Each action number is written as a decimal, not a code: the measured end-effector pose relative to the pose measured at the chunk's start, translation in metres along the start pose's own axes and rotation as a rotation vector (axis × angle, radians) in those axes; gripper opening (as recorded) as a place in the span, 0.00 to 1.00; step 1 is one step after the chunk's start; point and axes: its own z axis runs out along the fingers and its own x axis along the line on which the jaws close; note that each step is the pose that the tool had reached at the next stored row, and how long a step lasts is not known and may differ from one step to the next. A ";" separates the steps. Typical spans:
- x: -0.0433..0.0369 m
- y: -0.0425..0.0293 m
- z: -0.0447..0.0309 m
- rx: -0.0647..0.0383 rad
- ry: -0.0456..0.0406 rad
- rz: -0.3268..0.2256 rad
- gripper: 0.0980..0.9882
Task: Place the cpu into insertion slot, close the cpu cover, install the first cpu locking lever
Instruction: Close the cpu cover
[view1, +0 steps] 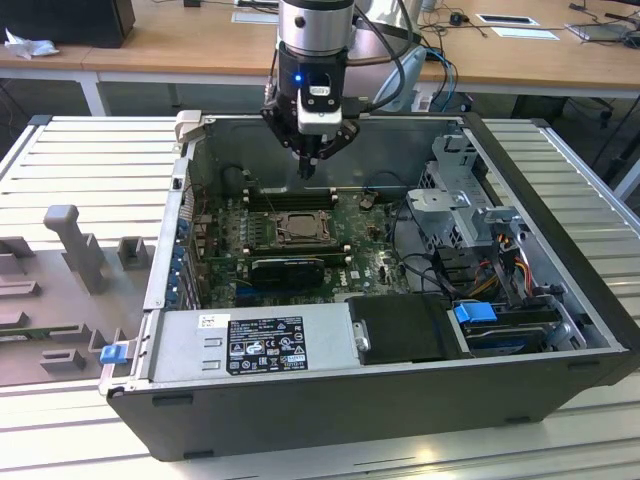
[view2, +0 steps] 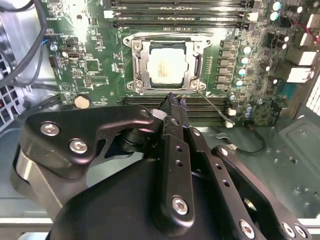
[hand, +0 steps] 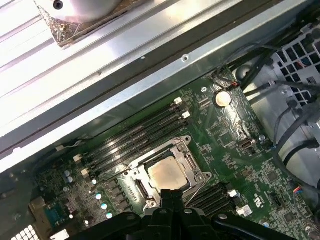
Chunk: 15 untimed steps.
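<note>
The cpu (view2: 164, 68) lies flat in the insertion slot (view2: 131, 41) on the green motherboard, its pale metal top showing through the window of the cpu cover (view2: 141, 65). The cover lies down flat around the chip. In the first wrist view the cpu (hand: 166, 175) sits just beyond my fingertips. A thin wire lever (view2: 212, 105) runs out from one socket corner across the memory slots. My gripper (view2: 175, 100) hangs above the board at the socket's edge, shut with nothing between its fingers. In the exterior view the gripper (view1: 308, 168) hovers over the socket (view1: 297, 228) inside the open case.
Long black memory slots (view2: 175, 15) flank the socket. A black graphics card (view1: 288, 268) lies nearer the power supply (view1: 250, 340). A drive cage (view1: 470, 210) and cables fill the exterior view's right. Case walls (view1: 180, 200) enclose the board. Grey fixtures (view1: 75, 245) stand on the slatted table.
</note>
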 end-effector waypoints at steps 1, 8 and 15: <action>0.0000 0.0000 0.0000 0.000 0.0006 -0.019 0.01; 0.0000 0.0000 0.0000 0.001 0.0049 -0.151 0.01; 0.0000 0.0000 0.0000 0.003 0.0101 -0.310 0.01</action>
